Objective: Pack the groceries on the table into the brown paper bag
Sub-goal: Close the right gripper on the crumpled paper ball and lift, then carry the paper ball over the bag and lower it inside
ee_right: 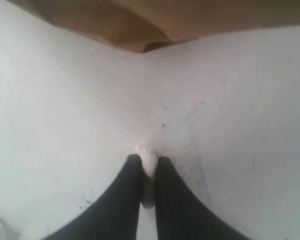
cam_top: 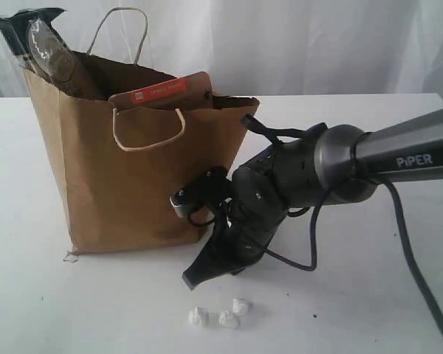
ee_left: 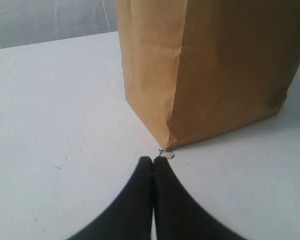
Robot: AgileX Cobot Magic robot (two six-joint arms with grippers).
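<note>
Within right gripper (ee_right: 149, 167) — white lump (ee_right: 148, 156)

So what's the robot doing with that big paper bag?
It is packing groceries into the tall brown paper bag. A long clear spaghetti packet and a brown orange-labelled pouch already poke out of the top. The right gripper is down at the white tabletop beside the bag, its jaws pinching a small white lump. The left gripper sits shut well above the table, holding nothing.
</note>
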